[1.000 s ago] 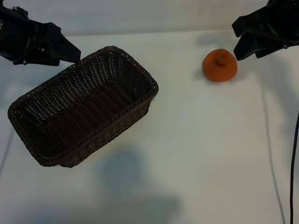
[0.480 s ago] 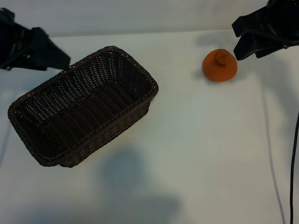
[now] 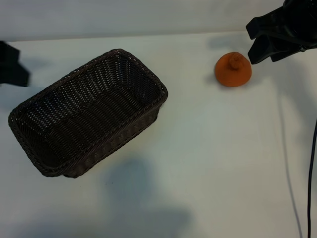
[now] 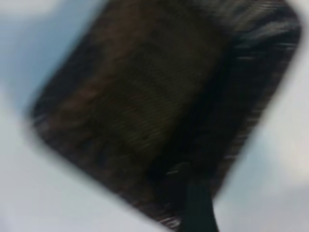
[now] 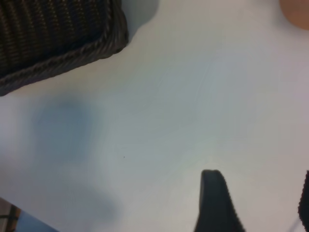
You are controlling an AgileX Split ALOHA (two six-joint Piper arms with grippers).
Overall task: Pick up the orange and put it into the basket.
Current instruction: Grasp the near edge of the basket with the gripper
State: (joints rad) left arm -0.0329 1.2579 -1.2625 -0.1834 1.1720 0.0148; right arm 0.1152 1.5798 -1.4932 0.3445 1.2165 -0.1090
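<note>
From outside, orange (image 3: pixel 233 70) shows whole; right wrist catches its edge

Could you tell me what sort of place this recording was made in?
Probably a lab test bench: a plain white table, black robot arms at both sides, and just two props, a wicker basket and an orange.

surface: a white table (image 3: pixel 208 163) is seen, matte and plain | cable: a thin black cable (image 3: pixel 311 168) is seen hanging along the right edge of the exterior view, over the table | backdrop: a pale wall (image 3: pixel 148 15) is seen behind the table's far edge | shadows: soft grey shadows are cast on the table.
</note>
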